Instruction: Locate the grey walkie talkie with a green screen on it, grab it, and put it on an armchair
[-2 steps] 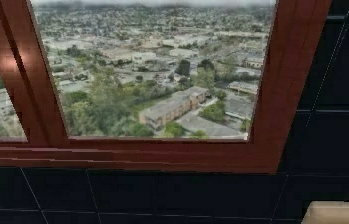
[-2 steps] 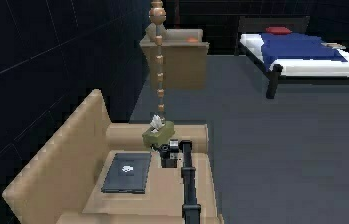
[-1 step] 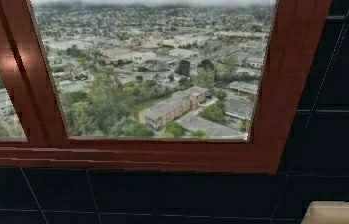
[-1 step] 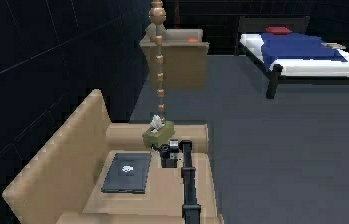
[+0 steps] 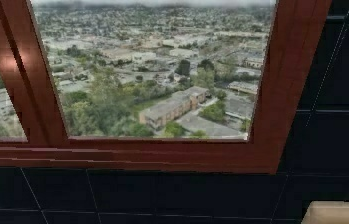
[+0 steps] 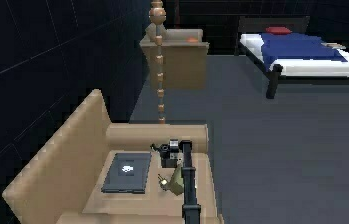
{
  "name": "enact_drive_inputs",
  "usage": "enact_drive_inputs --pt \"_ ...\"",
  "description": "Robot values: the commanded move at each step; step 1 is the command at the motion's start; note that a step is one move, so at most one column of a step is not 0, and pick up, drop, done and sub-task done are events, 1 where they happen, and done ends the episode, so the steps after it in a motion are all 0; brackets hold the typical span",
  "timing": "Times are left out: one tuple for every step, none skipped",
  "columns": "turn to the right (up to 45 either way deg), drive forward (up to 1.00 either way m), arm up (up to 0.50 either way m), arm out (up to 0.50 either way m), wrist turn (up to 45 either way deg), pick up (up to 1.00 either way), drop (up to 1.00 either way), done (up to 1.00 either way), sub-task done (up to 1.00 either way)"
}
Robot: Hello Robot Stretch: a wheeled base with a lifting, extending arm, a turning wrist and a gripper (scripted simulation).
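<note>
Operator: step in hand?

Observer: Placing, by my reading. The gripper (image 6: 166,162) hangs over the seat of the tan armchair (image 6: 60,150), at the end of the dark arm (image 6: 189,195). That puts the run at its last stage, provided the thing is in fact carried.

Operator: hand state?

Observer: Cannot tell. The fingers read alike either way. With cushion directly behind them, I also cannot tell whether anything is held.

Operator: walkie talkie, where and how does it look?

Observer: Not firmly identified. A small olive-grey lump (image 6: 165,180) shows at the gripper's far end, against the cushion. It is possibly the walkie talkie, the greenish tint being its screen, but it is too small to settle. No casing outline or aerial can be made out.

Operator: neighbours?

Observer: A dark laptop (image 6: 125,172) lies flat on the same seat, just beside the gripper on the backrest side. A turned wooden post (image 6: 158,60) rises beyond the gripper, with a second armchair (image 6: 182,55) past it. A blue-covered bed (image 6: 302,55) stands well apart.

Operator: next move?

Observer: My judgement is a short descent onto the bare strip of cushion beneath the gripper, keeping off the laptop. Then leave the thing there and draw the arm back. The risk is that it lands on the laptop's edge and tips.
</note>
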Motion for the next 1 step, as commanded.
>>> enact_drive_inputs --pt "0.0 0.0 0.1 0.0 0.0 0.0 0.0 0.0 0.0"
